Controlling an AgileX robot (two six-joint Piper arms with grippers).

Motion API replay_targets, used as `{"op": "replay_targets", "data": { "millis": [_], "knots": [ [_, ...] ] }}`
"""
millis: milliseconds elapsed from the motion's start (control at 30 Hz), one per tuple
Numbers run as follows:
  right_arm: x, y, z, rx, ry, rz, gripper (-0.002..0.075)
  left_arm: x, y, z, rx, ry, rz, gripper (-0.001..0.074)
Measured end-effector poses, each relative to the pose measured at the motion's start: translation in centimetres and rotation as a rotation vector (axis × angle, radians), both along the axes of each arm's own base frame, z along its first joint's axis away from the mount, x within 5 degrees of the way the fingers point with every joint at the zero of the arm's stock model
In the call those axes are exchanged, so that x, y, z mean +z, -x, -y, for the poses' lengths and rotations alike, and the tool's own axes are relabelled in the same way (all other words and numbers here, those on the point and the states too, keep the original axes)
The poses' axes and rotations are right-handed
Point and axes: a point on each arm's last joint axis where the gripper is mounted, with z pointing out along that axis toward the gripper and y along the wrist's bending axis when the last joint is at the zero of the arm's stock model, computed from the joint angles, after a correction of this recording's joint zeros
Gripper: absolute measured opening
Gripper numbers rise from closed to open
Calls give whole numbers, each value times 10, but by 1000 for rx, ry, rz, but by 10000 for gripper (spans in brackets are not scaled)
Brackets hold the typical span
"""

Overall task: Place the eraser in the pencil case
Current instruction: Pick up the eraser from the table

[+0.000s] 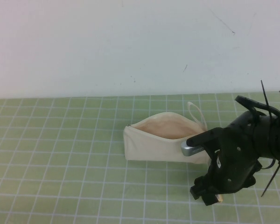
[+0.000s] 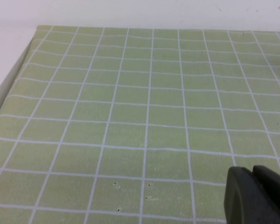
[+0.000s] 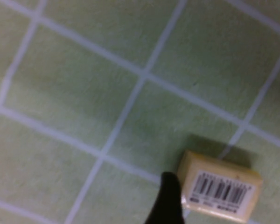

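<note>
The cream pencil case lies on the green grid mat in the middle of the high view, its mouth gaping to show the beige lining, with a loop strap at its far right end. The tan eraser with a white barcode label lies on the mat; in the high view only a tan sliver shows beneath my right gripper. That gripper points down at it, in front of the case's right end, and a black part of it touches one end of the eraser. My left gripper is shut and empty over bare mat.
The green grid mat covers the table up to a white wall behind. In the left wrist view the mat's edge borders a white surface. The right arm's silver part overlaps the case's right front.
</note>
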Motion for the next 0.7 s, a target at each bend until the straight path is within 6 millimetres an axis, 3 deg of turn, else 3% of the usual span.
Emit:
{"op": "replay_targets", "data": {
  "millis": [267,367,500,700],
  "knots": [
    [-10,-5,-1,-9,22,-1,561,0,0,0,0,6,0,-3],
    [-9,-5,-2,-18,13,-5,490,0,0,0,-1,8,0,-3],
    [-10,-5,-4,-11,-5,-16,323,0,0,0,-1,10,0,-3],
    [0,-2,-8,13,-32,-58,328,0,0,0,-1,10,0,-3]
  ]
}}
